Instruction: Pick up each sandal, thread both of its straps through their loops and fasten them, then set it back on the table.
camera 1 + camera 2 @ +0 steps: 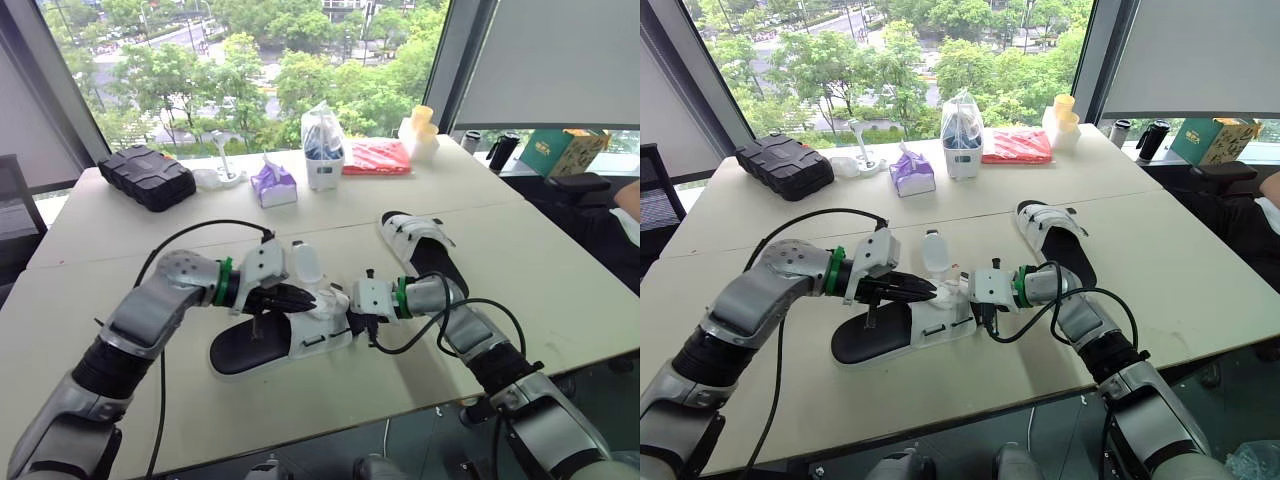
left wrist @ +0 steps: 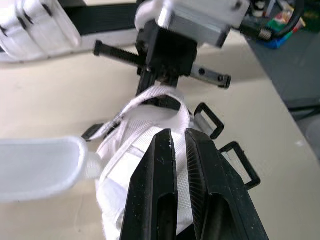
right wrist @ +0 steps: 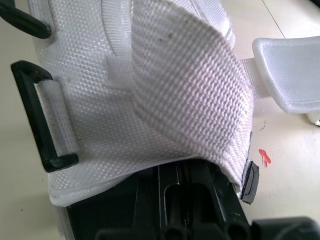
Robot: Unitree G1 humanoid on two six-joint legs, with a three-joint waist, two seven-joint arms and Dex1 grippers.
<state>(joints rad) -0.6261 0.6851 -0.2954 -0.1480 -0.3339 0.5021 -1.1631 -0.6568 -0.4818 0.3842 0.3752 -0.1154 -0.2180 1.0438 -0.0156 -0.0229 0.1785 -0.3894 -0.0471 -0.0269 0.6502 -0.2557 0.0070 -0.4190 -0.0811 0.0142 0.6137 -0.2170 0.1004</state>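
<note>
The near sandal, black-soled with white straps, lies on the table between my two grippers. My left gripper is shut, and its fingertips hover above the sandal's white upper beside two black loops. From the other side, my right gripper is shut on a white strap that arches over its fingers. A second loose strap sticks up behind the sandal. The other sandal lies farther back on the right, untouched.
Along the far edge stand a black case, a purple tissue pack, a white bagged container, a red packet and yellow cups. A green box sits far right. The table's front edge is close.
</note>
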